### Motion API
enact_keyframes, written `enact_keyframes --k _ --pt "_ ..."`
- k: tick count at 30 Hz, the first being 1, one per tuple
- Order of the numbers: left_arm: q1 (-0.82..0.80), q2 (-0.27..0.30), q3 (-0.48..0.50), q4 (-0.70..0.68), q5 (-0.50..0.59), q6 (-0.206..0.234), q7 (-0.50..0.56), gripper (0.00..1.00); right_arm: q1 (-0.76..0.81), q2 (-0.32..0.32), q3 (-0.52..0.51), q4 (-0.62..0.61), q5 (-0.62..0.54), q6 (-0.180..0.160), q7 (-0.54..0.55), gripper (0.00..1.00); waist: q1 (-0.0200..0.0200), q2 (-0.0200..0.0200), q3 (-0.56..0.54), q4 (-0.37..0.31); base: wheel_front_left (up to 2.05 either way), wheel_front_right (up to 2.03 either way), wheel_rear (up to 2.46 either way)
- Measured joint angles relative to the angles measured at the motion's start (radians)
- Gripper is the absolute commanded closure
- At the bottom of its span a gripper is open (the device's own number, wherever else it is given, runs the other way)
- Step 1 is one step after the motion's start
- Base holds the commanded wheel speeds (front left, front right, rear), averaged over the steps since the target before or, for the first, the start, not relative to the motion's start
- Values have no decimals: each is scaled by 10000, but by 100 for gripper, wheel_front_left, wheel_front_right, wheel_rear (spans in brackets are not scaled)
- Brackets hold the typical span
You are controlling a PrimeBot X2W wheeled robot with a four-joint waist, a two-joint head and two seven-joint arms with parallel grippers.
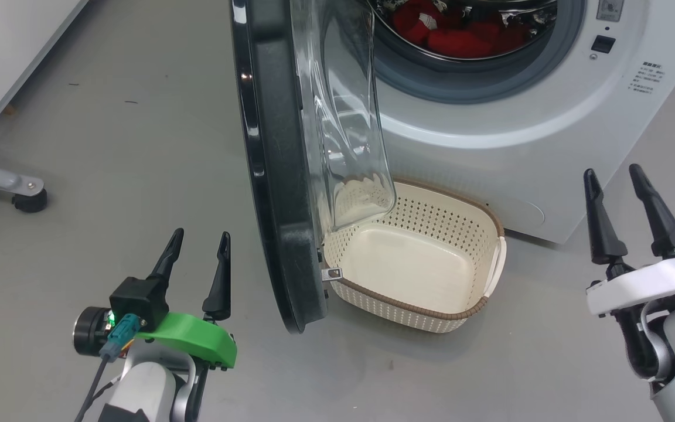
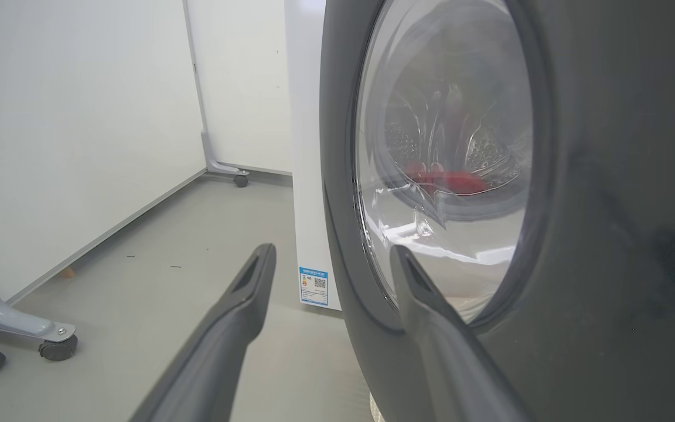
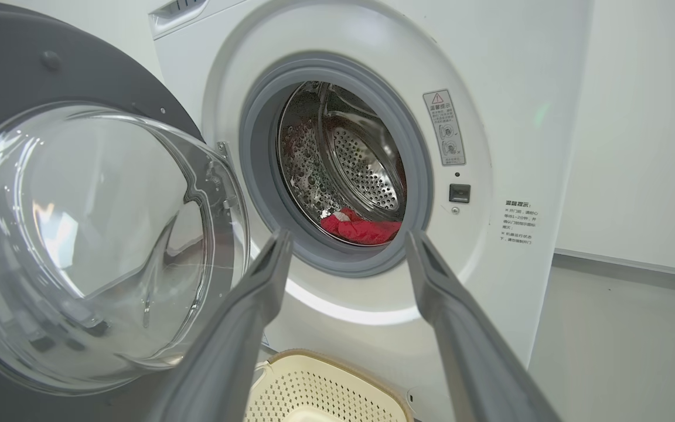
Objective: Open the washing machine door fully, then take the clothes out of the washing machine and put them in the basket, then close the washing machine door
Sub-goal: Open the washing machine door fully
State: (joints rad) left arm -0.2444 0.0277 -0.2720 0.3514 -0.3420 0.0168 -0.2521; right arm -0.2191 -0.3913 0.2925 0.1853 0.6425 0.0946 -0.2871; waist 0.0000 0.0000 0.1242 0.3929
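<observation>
Red fabric, the clothes (image 1: 460, 35), lies low in the steel drum of the washing machine (image 1: 548, 117). None of it is yet in the basket (image 1: 419, 223), which stands on the floor (image 1: 138, 146) just before the machine's front. The washing machine door (image 1: 279, 176) stands roughly square to the machine, judged short of fully open, and its glass bowl overhangs the basket's left end. Hazards from here: a push on the glossy black rim could slide off and let the door swing back toward the opening. At this door angle the bulging glass narrows the path from drum to basket, so the garment may snag on it or drop to the floor beside the basket. A wide garment may also drape over the basket's rim rather than settle inside. Left pincer (image 1: 203, 234): fingers spread wide, holding nothing, just beside the door's outer face and, in the head view, apart from it. Right pincer (image 1: 612, 170): likewise spread wide and unladen, apart from the machine, aimed at the drum opening in its wrist view.
</observation>
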Motion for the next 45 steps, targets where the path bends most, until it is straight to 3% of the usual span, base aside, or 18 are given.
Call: enact_keyframes --k 7,13,26,45 --pt "1 0 -65 40 0 0 0 0 173 531 169 569 -1037 -869 201 0 0 0 -68 48 0 0 0" --pt "9 0 -132 86 0 -4 0 0 445 1193 284 848 -1542 -1243 265 0 0 0 -118 94 0 0 0" --pt "30 0 -123 180 -4 -15 0 0 448 2011 215 652 -2443 -1325 265 0 0 0 -163 115 0 0 0" --pt "34 0 -105 226 4 -15 0 0 650 2500 -391 782 -2968 -1141 265 0 0 0 -129 67 0 0 0"
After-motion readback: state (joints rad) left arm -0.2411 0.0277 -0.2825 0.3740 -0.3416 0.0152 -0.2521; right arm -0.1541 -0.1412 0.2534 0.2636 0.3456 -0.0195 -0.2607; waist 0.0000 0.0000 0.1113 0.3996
